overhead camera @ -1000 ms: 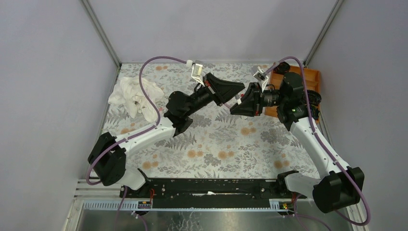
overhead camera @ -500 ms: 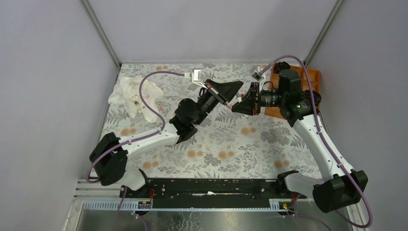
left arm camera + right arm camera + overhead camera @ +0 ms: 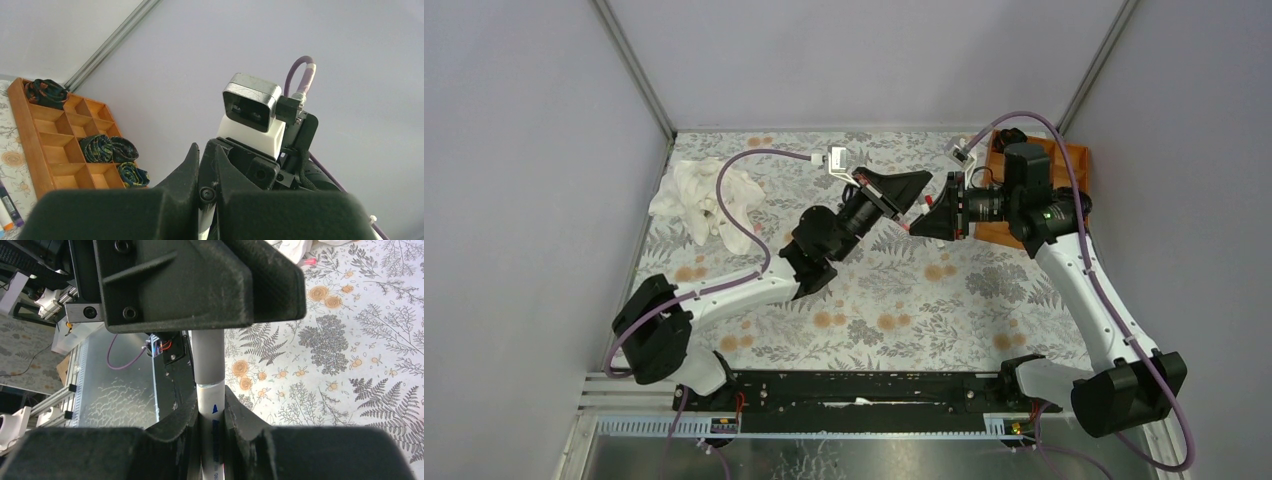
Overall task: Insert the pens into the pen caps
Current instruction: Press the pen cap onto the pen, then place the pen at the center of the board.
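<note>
Sitting between right fingers (image 3: 245, 429): pen (image 3: 210, 412)

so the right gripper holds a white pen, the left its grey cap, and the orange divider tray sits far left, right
No: the orange divider tray sits far right, as the top external view shows. The right gripper does hold the white pen, the left gripper its grey cap.

Two white arms (image 3: 734, 287) with black joints on a black base rail (image 3: 854, 385), purple cable (image 3: 300, 76) along each beyond the rail, black wedge fingers (image 3: 240, 165) with round screw heads, silver-grey wrist camera (image 3: 250, 102) on white mount.
</note>
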Action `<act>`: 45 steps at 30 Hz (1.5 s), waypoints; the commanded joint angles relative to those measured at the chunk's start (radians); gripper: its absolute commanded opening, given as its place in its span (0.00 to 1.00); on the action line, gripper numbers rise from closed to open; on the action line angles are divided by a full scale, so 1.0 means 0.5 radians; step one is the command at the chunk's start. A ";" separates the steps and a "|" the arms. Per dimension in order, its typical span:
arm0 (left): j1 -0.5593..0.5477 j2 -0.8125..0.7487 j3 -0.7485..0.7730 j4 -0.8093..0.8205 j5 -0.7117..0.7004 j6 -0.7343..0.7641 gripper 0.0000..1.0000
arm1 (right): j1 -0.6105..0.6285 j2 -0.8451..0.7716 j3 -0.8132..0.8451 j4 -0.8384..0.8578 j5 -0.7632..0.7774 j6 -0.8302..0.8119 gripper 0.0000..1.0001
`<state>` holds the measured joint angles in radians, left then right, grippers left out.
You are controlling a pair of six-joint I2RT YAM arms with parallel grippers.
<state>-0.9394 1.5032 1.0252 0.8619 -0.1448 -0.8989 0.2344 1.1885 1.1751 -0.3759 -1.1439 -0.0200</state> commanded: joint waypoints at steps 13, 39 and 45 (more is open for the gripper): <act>-0.456 0.318 -0.040 -0.493 0.399 -0.449 0.00 | -0.031 0.013 0.206 0.274 0.589 -0.249 0.00; -0.597 0.423 0.065 -1.150 0.412 -0.302 0.00 | -0.044 -0.014 0.177 0.232 0.720 -0.484 0.00; -0.480 0.206 -0.019 -1.134 0.300 -0.250 0.00 | -0.057 -0.024 0.117 0.228 0.342 -0.468 0.00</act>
<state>-1.0489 1.6081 1.1065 0.5671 -0.3138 -1.0176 0.2276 1.1847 1.1793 -0.7803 -0.8375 -0.2630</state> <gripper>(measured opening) 0.110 0.220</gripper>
